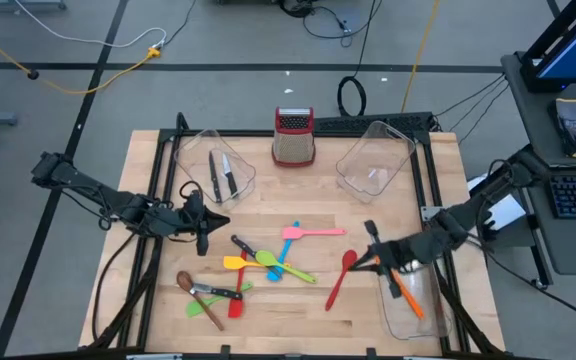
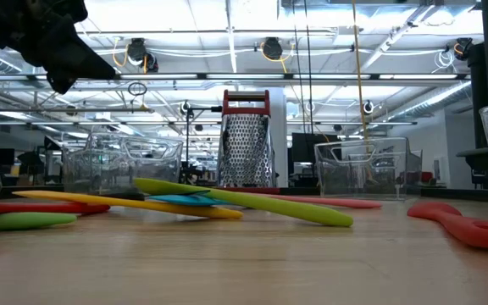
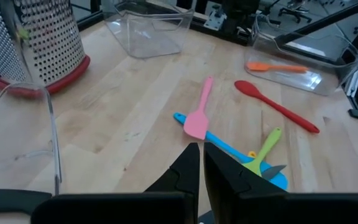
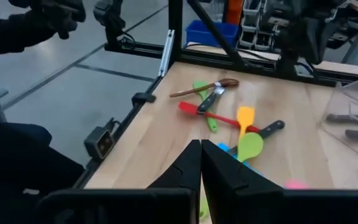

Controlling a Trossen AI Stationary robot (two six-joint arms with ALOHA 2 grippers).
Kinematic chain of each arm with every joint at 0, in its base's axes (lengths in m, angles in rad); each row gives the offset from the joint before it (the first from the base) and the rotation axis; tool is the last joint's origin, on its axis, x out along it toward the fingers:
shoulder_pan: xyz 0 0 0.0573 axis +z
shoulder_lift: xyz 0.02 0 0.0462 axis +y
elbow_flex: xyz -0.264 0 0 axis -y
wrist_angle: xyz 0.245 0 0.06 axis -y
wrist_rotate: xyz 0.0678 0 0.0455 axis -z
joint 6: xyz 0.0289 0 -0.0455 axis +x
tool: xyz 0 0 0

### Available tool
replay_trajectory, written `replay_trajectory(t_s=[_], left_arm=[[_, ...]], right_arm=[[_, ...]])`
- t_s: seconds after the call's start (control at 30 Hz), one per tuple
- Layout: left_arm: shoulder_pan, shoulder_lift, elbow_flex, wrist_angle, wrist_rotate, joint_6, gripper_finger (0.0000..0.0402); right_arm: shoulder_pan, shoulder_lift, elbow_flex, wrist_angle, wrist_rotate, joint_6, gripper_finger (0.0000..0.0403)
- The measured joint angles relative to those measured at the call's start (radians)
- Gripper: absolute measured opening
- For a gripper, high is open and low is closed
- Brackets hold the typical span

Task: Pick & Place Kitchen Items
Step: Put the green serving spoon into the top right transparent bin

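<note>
No writing is readable. The kitchen items are slim utensils with bright silicone heads: a pink spatula [image 1: 303,232], a red spoon [image 1: 341,277] and a mixed pile [image 1: 258,262] mid-tabletop [image 1: 388,215]. The left pincer [image 1: 202,243], closed and empty, hangs just beside the pile. The right pincer [image 1: 372,234], closed and empty, hovers near the red spoon

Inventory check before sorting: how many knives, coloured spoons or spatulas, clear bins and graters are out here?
Knives: 4
Coloured spoons and spatulas: 8
Clear bins: 3
Graters: 1
Total: 16
</note>
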Motion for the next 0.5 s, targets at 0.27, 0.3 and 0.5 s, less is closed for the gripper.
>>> replay_trajectory(t_s=[0.27,0.3,0.5], left_arm=[[0.000,0.000,0.000,-0.001,-0.001,0.076,0.0024],[0.000,0.000,0.000,-0.001,-0.002,0.087,0.0024],[0.000,0.000,0.000,-0.003,-0.010,0.114,0.0024]], right_arm=[[-0.163,0.072,0.000,0.012,-0.180,-0.043,0.0004],[-0.175,0.092,0.000,0.021,-0.196,-0.044,0.0004],[-0.228,0.200,0.000,0.080,-0.269,-0.088,0.0004]])
